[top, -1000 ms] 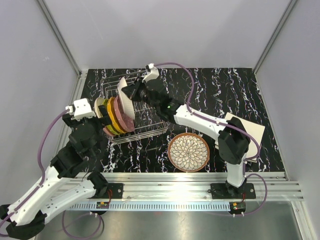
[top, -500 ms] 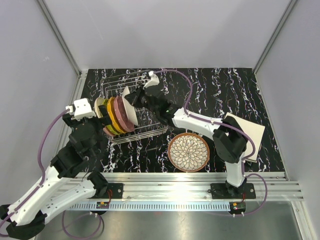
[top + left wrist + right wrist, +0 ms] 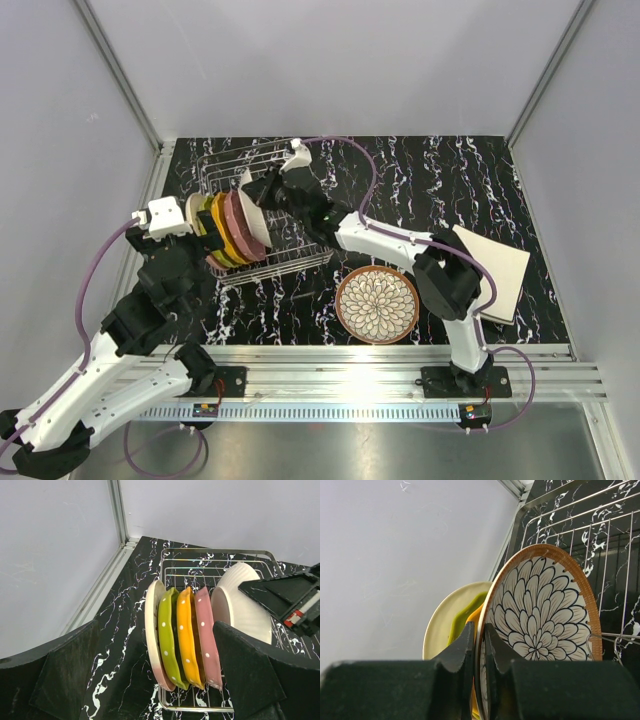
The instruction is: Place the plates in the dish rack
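Right gripper [image 3: 479, 630] is clamped on the rim of the petal plate [image 3: 540, 610], which stands on edge over the rack [image 3: 215, 555], its back to the pink plate [image 3: 207, 635] just beside it. The slot looks to be straight below. The right arm reaches far across the rack, while the left gripper [image 3: 155, 630] hangs wide open.

Dish rack [image 3: 215, 560] silver. Inside: cream plate [image 3: 151, 625], then lime-green plate [image 3: 167, 635], orange plate [image 3: 186, 635], pink plate [image 3: 206, 640], all three white-dotted; brown-rimmed plate [image 3: 540, 615], white, black-outlined petals. Right of rack: matching petal plate [image 3: 377, 304], cream squarish plate [image 3: 495, 265]. Table [image 3: 440, 180] black, white-veined.
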You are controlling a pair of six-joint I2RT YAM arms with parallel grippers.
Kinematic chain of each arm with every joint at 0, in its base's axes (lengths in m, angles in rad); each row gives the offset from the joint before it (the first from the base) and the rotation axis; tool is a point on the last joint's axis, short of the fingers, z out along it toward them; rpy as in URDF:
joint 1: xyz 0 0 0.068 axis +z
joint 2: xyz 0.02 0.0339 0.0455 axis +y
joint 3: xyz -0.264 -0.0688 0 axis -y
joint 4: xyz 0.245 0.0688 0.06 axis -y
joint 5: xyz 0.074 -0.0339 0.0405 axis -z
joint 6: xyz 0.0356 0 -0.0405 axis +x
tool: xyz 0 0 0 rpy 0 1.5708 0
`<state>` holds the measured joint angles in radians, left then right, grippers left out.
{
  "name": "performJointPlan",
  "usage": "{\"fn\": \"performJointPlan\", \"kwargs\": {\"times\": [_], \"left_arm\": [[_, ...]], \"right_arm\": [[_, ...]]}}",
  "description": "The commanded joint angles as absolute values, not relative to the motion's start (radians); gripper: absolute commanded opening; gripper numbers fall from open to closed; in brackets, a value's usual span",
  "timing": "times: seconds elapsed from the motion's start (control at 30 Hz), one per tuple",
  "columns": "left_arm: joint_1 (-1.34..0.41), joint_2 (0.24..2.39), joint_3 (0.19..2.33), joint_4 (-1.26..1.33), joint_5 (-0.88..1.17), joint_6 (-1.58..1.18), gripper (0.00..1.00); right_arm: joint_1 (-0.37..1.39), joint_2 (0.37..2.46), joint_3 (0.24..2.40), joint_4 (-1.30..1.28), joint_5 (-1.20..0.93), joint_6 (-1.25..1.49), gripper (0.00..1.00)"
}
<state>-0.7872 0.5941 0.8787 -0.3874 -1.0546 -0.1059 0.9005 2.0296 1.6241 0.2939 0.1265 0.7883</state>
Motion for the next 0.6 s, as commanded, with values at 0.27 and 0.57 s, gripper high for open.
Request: {"fn": "performJointPlan", "kwargs": {"times": [0.27, 0.57], "left_arm": [[-0.782, 0.6, 0.89, -0.351, -1.04, -0.121, 0.99], [-0.781, 0.604, 0.89, -0.351, -1.032, -0.123, 0.99]], "right_arm": [[0.916, 2.08, 1.641, 0.34, 0.092, 0.781, 0.25], [0.916, 2.069, 1.621, 0.334, 0.091, 0.769, 0.3]]}}
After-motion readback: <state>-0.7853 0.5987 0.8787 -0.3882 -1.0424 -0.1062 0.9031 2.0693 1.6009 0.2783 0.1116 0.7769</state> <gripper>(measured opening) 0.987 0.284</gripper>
